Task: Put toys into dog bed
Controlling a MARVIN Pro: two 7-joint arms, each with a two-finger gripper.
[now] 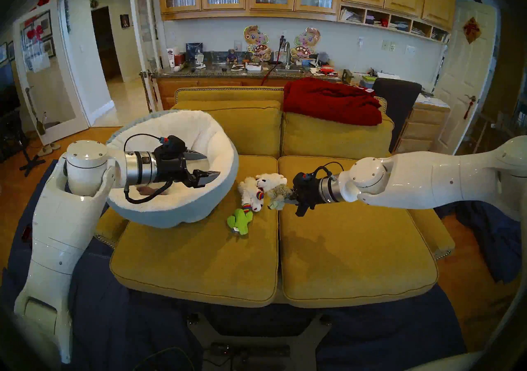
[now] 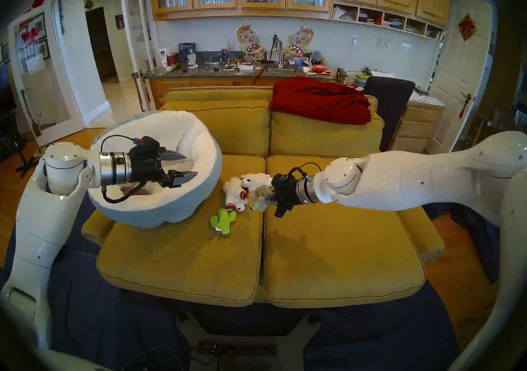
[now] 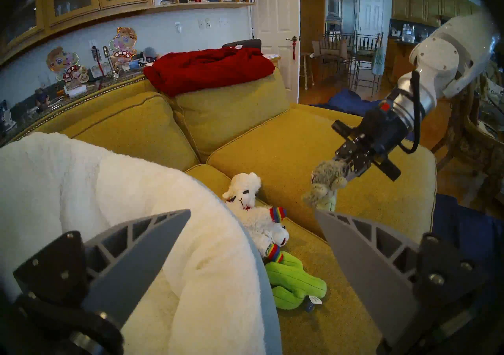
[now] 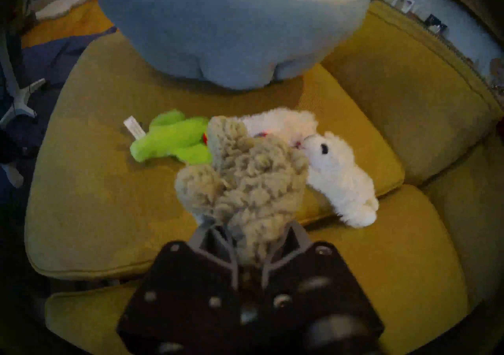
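The dog bed (image 1: 171, 215), cream inside and blue-grey outside, sits on the sofa's left seat. A purple-grey toy (image 1: 145, 190) lies inside it. My left gripper (image 1: 212, 165) hovers open and empty over the bed. My right gripper (image 1: 287, 197) is shut on the shaggy tan toy (image 1: 278, 192) and holds it above the seat, as the right wrist view (image 4: 251, 177) shows. Beside it lie a plain white lamb (image 1: 271, 180), a rainbow-trimmed lamb (image 1: 251, 193) and a green cactus (image 1: 241, 219), just right of the bed.
A dark red blanket (image 1: 330, 102) lies over the right back cushion. The mustard seat cushions (image 1: 353, 247) stretch toward me. Dark blue cloth (image 1: 114, 319) covers the floor in front. A cluttered counter (image 1: 256, 69) stands behind the sofa.
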